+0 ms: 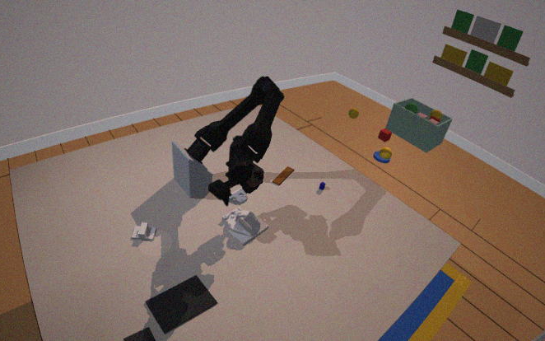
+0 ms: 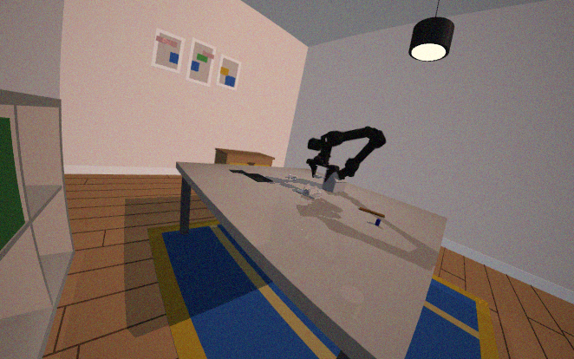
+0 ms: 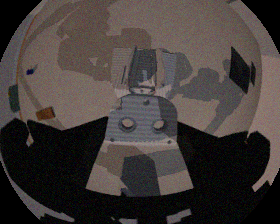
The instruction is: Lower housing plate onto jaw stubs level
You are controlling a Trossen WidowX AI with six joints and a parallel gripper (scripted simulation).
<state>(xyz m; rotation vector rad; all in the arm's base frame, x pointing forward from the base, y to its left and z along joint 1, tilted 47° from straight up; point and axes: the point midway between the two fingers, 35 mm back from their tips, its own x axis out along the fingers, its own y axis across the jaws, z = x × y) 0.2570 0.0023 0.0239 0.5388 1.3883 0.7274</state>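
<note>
The housing plate [image 1: 239, 196] [image 3: 142, 131], pale grey with two round holes, is held between the two black fingers of my gripper [image 1: 240, 193] [image 3: 141, 123]. My gripper is shut on it. The plate hangs above the table, clear of the pale grey base assembly [image 1: 245, 230] [image 2: 308, 192] [image 3: 119, 62]. In the top view the assembly stands just in front of and below the plate. In the wrist view it lies beyond the plate's rounded edge, which hides its near part. White jaw parts show on the assembly's side nearer the arm; the stubs and pins are too small to tell apart.
A small white stepped block [image 1: 143, 232] [image 2: 290, 177] stands to one side. A grey upright panel [image 1: 189, 175] stands by the arm's base. Black flat panels [image 1: 181, 303] [image 3: 238, 70], an orange-brown bar [image 1: 283, 175] [image 2: 371, 212] [image 3: 45, 113] and a small blue block [image 1: 322, 185] [image 2: 377, 221] lie farther off.
</note>
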